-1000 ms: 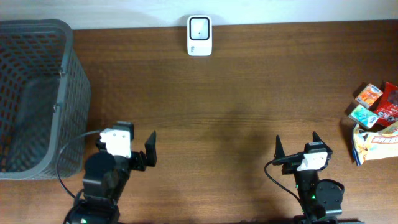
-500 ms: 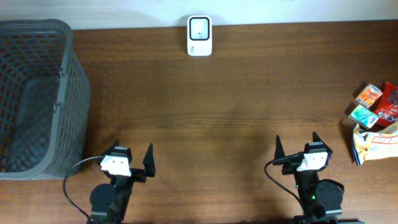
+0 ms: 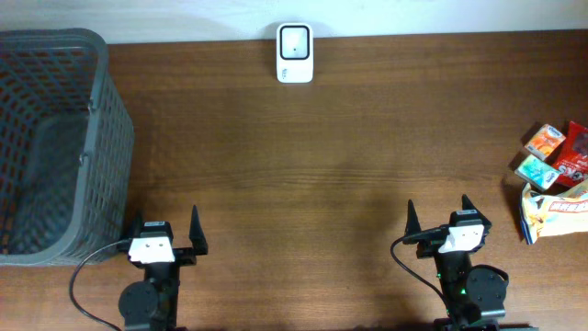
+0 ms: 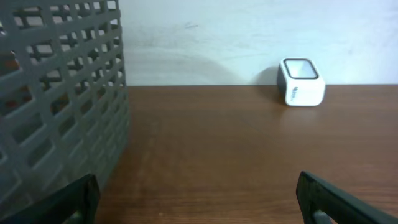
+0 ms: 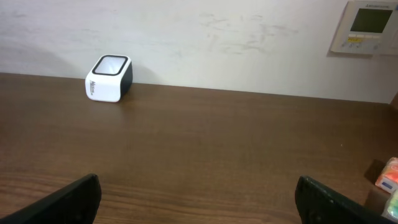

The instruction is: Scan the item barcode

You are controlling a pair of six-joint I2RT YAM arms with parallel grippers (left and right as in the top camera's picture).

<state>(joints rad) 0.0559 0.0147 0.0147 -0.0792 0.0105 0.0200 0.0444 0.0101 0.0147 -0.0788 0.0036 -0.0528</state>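
The white barcode scanner (image 3: 295, 52) stands at the table's far edge, also seen in the left wrist view (image 4: 301, 81) and the right wrist view (image 5: 108, 79). The items lie at the far right: several small colourful packets (image 3: 554, 154) and a snack bag (image 3: 555, 213); two packets show in part in the right wrist view. My left gripper (image 3: 165, 223) sits near the front edge beside the basket, open and holding nothing (image 4: 198, 185). Open and holding nothing as well, my right gripper (image 3: 438, 210) is at the front right (image 5: 198, 185), left of the items.
A tall grey mesh basket (image 3: 55, 147) fills the left side, its wall close to my left gripper (image 4: 56, 106). Bare brown table (image 3: 331, 156) stretches between the grippers and the scanner. A white wall rises behind the table's far edge.
My left arm has swung from pointing right to pointing straight ahead, ending further left and nearer the front edge. The right arm has not moved.
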